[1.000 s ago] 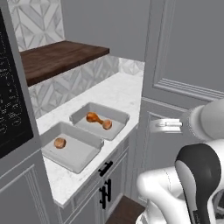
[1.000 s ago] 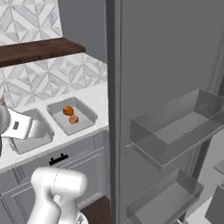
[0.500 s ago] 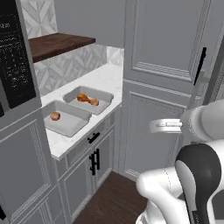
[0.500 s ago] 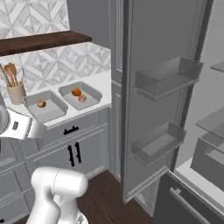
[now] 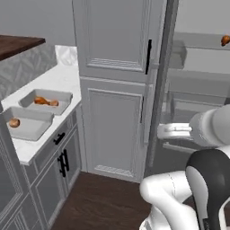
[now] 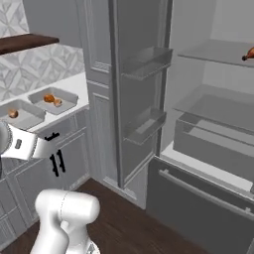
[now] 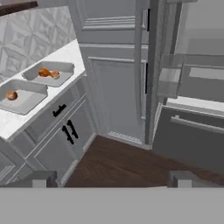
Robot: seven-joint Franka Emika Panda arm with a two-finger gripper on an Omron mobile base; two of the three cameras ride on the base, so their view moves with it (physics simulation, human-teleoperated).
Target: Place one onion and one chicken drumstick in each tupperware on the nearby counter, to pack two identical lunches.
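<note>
Orange-brown chicken drumstick [image 6: 248,53] (fridge shelf [image 6: 213,53])

No text, label, brand, number or sign can be read anywhere in these views. The cabinet doors [image 5: 114,128], the counter [image 5: 54,83], the two tupperware containers [image 7: 26,101] and the open fridge's shelves [image 6: 213,106] all show plain, unmarked surfaces.
</note>
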